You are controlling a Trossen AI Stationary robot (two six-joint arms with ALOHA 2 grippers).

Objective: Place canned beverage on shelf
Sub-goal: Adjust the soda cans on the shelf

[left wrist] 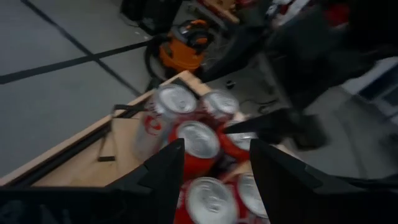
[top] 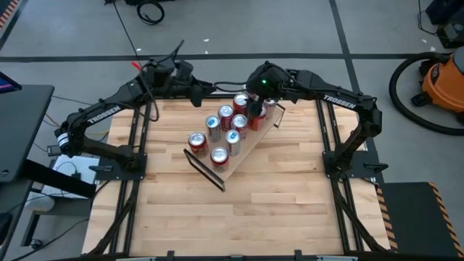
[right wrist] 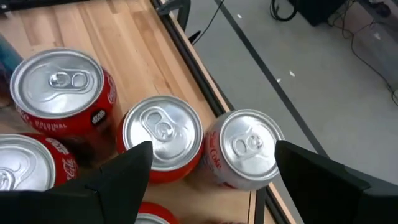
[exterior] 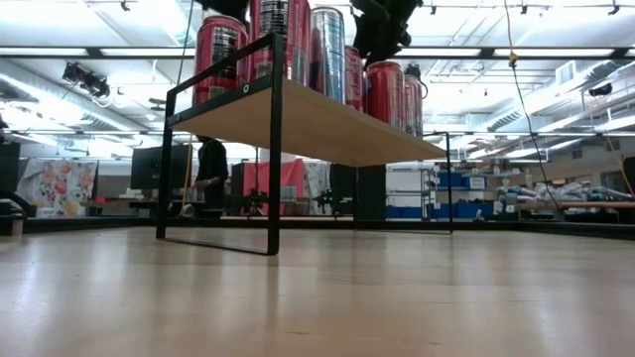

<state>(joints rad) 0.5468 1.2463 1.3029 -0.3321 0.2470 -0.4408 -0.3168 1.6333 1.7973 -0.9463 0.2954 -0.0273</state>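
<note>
Several cans (top: 222, 130) already stand upright on the shelf (top: 250, 145) at the table's (top: 290, 188) far middle, so stocking looks nearly finished. The right gripper (top: 255, 110) hovers over the far cans, fingers spread and empty. The left gripper (top: 197, 92) waits at the far edge, partly spread, holding nothing.

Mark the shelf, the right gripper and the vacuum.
shelf (top: 250, 146): high view, bare plank edge.
right gripper (right wrist: 211, 163): right wrist view, between its fingertips.
vacuum (top: 444, 81): high view, orange body.
</note>
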